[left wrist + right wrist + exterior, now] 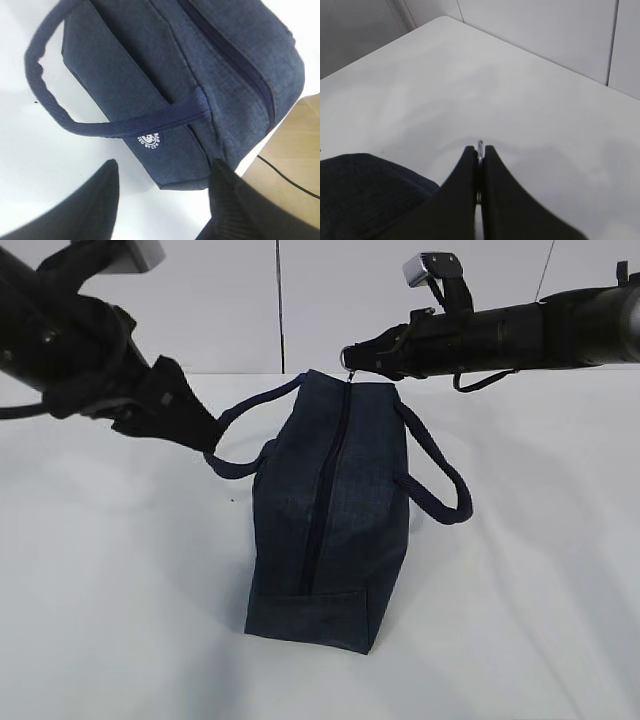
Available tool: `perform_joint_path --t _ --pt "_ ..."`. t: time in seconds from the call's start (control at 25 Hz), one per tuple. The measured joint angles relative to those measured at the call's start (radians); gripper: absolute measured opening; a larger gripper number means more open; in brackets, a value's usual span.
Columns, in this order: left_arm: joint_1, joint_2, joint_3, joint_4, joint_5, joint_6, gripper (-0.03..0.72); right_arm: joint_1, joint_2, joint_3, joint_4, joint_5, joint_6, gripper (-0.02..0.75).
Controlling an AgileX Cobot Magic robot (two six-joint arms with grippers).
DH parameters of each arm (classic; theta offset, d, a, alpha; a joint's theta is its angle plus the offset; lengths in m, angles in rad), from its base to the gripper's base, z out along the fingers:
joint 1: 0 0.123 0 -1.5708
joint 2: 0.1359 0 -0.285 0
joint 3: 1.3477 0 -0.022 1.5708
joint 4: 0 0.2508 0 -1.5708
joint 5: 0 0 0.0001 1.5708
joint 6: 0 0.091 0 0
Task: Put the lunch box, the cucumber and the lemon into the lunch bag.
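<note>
The navy lunch bag (335, 530) stands in the middle of the white table, its top zipper (322, 500) running toward me and looking closed. My right gripper (352, 356) is shut on the silver ring pull (347, 359) at the bag's far end; the right wrist view shows the ring (480, 144) pinched between the jaws of the gripper (479, 150). My left gripper (205, 432) is open and empty by the left handle (240, 430). In the left wrist view the gripper (165, 164) straddles the bag's (150, 65) lower corner near the white logo (148, 140). The lunch box, cucumber and lemon are out of view.
The right handle (440, 485) hangs out over the table. A white wall (400, 280) stands behind the table. In the left wrist view the table edge (280, 120) is close to the bag, with wooden floor and a black cable (287, 177) beyond it.
</note>
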Motion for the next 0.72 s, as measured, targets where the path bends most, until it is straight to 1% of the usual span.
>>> perform_joint_path --t 0.16,0.4,0.56,0.72 --pt "0.004 0.016 -0.117 0.022 0.073 -0.057 0.412 0.0 0.0 0.0 0.0 0.006 0.002 0.0" --pt "0.004 0.176 -0.414 0.077 0.27 -0.177 0.412 0.0 0.0 0.0 0.0 0.019 0.002 0.0" --pt "-0.016 0.301 -0.578 0.111 0.347 -0.236 0.412 0.0 0.0 -0.002 0.0 0.03 0.002 0.0" --pt "-0.048 0.408 -0.674 0.133 0.395 -0.269 0.412 0.0 0.0 -0.002 0.0 0.042 0.004 0.0"
